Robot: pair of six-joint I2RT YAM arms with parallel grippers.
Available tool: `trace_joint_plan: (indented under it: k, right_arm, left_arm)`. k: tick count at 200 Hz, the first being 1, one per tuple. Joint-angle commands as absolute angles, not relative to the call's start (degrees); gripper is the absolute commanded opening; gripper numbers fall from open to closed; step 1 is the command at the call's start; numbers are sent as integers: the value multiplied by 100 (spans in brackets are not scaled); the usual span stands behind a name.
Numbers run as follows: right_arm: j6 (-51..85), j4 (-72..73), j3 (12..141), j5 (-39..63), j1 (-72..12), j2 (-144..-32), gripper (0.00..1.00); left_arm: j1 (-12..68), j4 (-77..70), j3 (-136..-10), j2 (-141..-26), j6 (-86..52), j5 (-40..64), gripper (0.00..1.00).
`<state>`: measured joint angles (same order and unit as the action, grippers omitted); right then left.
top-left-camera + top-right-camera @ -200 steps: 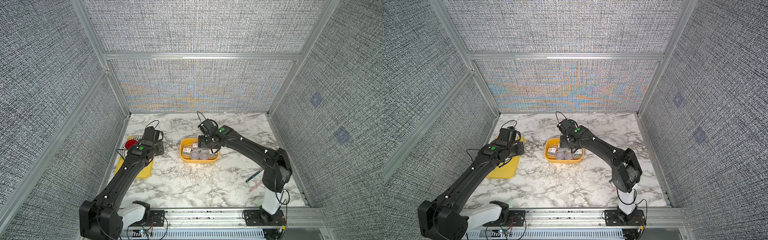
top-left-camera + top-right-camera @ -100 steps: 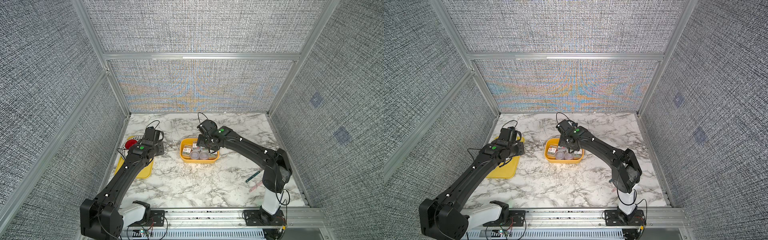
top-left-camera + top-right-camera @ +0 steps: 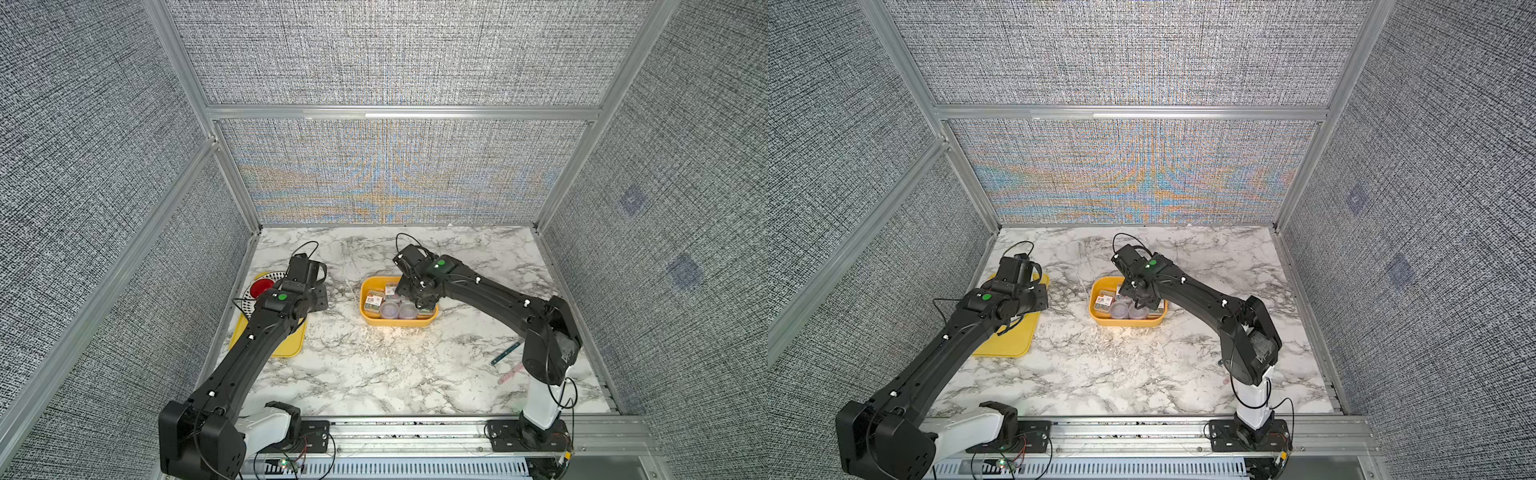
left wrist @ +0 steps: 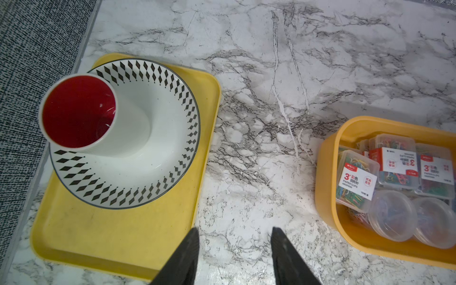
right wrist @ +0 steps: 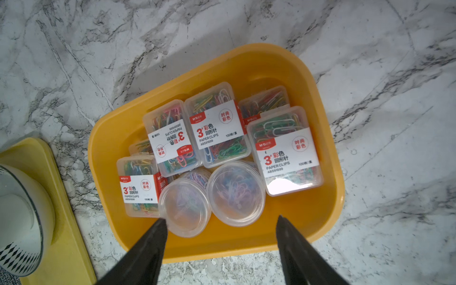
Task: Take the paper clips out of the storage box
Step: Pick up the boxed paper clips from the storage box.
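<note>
Two round clear tubs [image 5: 236,193] of paper clips lie in the storage box [image 5: 246,56], just ahead of your spread, empty right gripper [image 5: 220,218]; likely light and slick, so pinch across one rim.

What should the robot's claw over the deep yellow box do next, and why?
Probably the right claw should dip into the storage box and close on the round tub just ahead of it. The claw is open and empty above the box, that tub lies on top with nothing covering it, and the paper clips all seem to be inside.
</note>
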<state>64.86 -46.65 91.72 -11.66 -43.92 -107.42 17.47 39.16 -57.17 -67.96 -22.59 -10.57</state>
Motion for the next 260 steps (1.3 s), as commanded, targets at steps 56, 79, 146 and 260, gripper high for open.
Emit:
trace_joint_plan:
  k: [56,79,146,260]
  right_arm:
    - [6720,-4572,9014,-967,-4404,-11019,73]
    - [6745,-4594,9060,-949,-4407,-11146,77]
    - [6894,-4829,9305,-905,-4394,-11477,78]
    - [7114,-4799,9313,-888,-4324,-11690,72]
  left_arm:
    - [1740,3975,-5704,-6755,-2266,-1081,51]
    - [1740,3977,-5704,-6745,-2261,-1089,51]
    - [1740,3973,-5704,-6731,-2254,-1064,50]
    - [1740,3978,-5704,-6703,-2258,-1006,51]
